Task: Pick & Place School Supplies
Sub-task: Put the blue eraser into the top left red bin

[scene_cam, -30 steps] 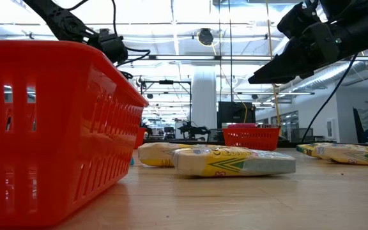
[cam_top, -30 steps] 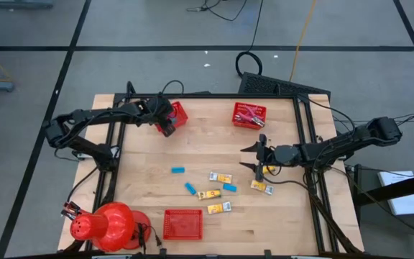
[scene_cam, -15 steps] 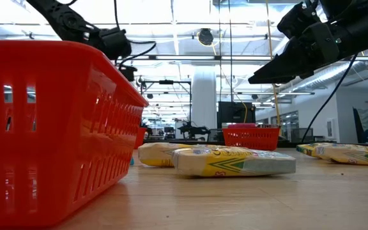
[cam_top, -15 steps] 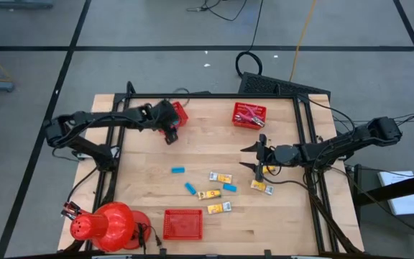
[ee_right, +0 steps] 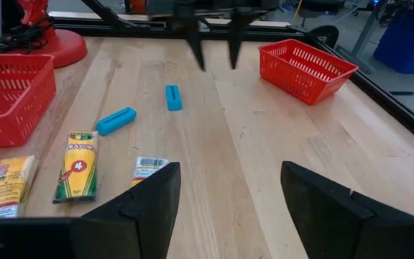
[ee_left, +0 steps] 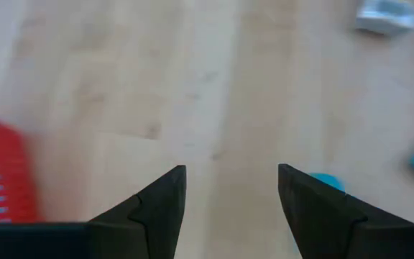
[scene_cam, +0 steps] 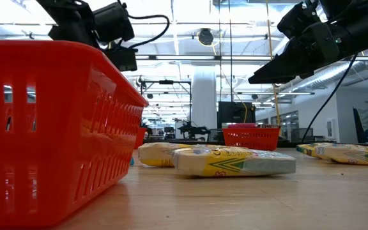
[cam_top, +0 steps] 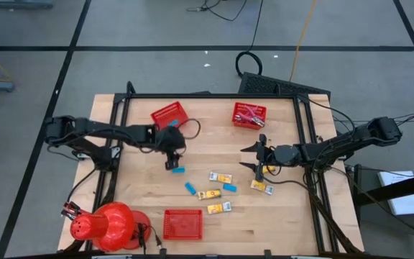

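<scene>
On the table's middle lie light-blue blocks [cam_top: 178, 170] [cam_top: 190, 188] [cam_top: 229, 187] and yellow packets [cam_top: 220, 177] [cam_top: 209, 194] [cam_top: 219, 208] [cam_top: 261, 186]. My left gripper [cam_top: 172, 165] hangs open and empty just beside the leftmost blue block [ee_left: 326, 180], its fingers pointing down at bare wood. My right gripper [cam_top: 249, 157] waits open and empty at the right, above the table; its wrist view shows blocks [ee_right: 172, 97] [ee_right: 116, 120] and packets [ee_right: 77, 173] lying flat. Pink-handled tools [cam_top: 250, 113] lie in the far right basket.
Three red mesh baskets stand on the table: far left [cam_top: 169, 115], far right [cam_top: 249, 124], and at the near edge [cam_top: 183, 224], which fills the low view's left [scene_cam: 43, 128]. A big red dome-shaped object [cam_top: 110, 224] stands at the near left corner.
My left gripper has swung from over the far left basket toward the table's near side and middle, ending beside the leftmost blue block. The blocks and packets have stayed in place.
</scene>
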### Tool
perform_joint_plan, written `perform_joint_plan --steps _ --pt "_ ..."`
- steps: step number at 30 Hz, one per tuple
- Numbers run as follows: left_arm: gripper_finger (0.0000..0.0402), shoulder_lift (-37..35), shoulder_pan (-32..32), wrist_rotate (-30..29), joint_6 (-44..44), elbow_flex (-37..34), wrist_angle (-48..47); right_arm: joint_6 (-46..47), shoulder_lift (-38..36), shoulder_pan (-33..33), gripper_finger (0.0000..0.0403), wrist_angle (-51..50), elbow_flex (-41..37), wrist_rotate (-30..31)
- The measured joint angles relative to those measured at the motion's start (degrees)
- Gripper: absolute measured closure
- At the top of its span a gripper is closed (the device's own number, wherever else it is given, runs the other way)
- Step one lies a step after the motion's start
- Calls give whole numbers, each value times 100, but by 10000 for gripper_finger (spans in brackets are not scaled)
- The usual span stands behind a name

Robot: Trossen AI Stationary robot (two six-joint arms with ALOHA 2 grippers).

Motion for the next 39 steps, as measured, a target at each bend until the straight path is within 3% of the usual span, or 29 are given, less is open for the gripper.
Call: perform_joint_plan --steps 4,15,22,29,39 --pt "177 -4 -323 51 -294 -364 369 10 0 21 172 0 0 0" --pt "176 -4 -846 207 -1266 -1776 2521 4 0 113 172 -2 0 7" --pt "176 -11 -1217 9 -1932 -2511 3529 4 0 111 172 0 0 20" --pt "176 31 -1434 -318 -2165 -2602 3571 -9 0 111 172 -2 0 175" --pt "176 692 -1775 -651 -2502 -2581 3880 -16 0 111 172 1 0 173"
